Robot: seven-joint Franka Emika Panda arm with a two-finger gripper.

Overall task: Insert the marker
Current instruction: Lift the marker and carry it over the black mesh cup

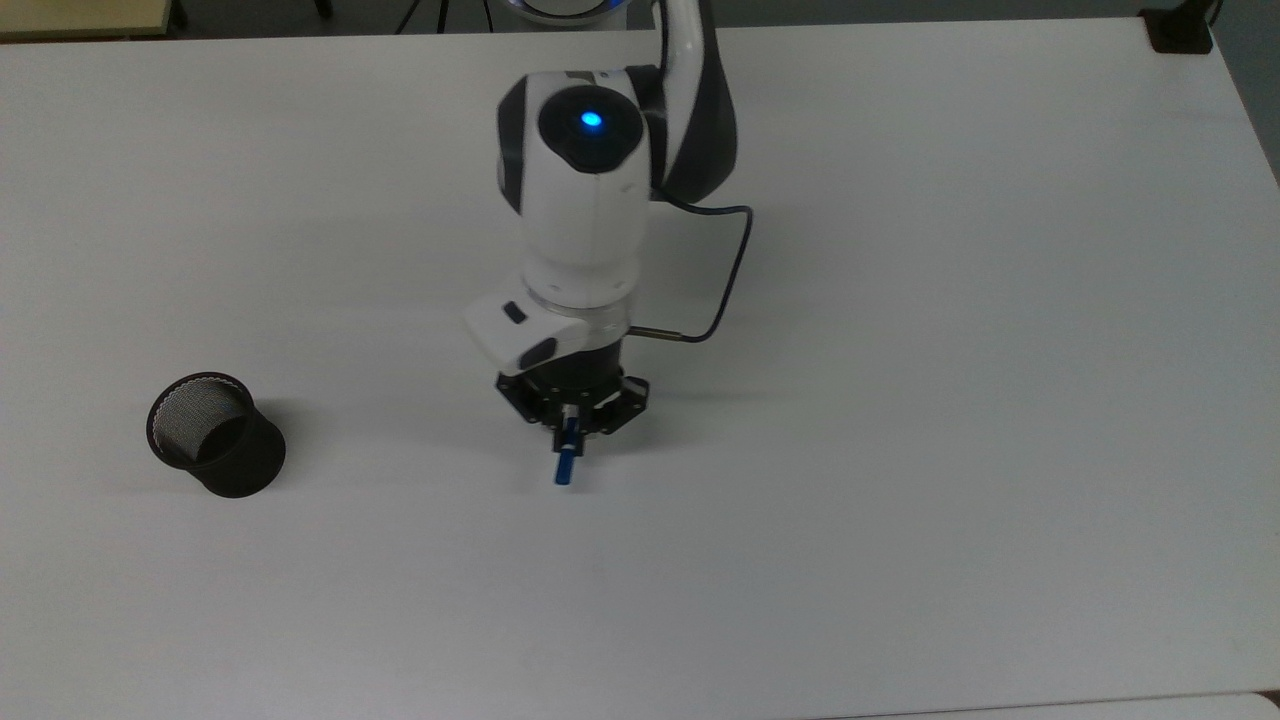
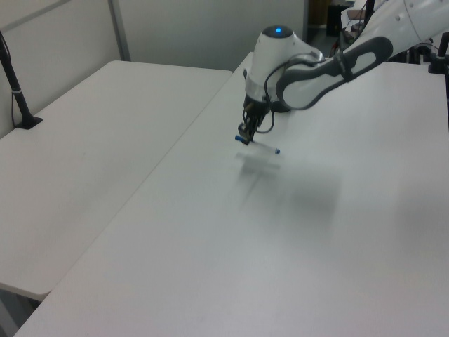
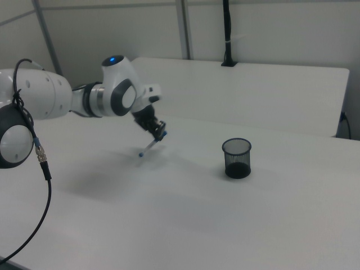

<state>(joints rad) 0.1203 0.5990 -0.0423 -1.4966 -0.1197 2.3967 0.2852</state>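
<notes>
My gripper (image 1: 567, 432) is shut on the marker (image 1: 564, 466), a slim white pen whose blue cap sticks out below the fingers in the top view. In the left view the marker (image 2: 261, 146) hangs tilted above the table, held near one end by the gripper (image 2: 243, 136), with its shadow on the surface beneath. In the right view the marker (image 3: 149, 145) slopes down to the right view's left from the gripper (image 3: 161, 135). A black mesh cup (image 1: 215, 435) stands upright far to the top view's left, and shows in the right view as the cup (image 3: 237, 158).
The white table (image 1: 900, 500) is bare around the arm. A dark cable (image 1: 725, 270) loops from the wrist. A second white table (image 2: 84, 154) sits beside it in the left view, with a black post (image 2: 15, 84) on it.
</notes>
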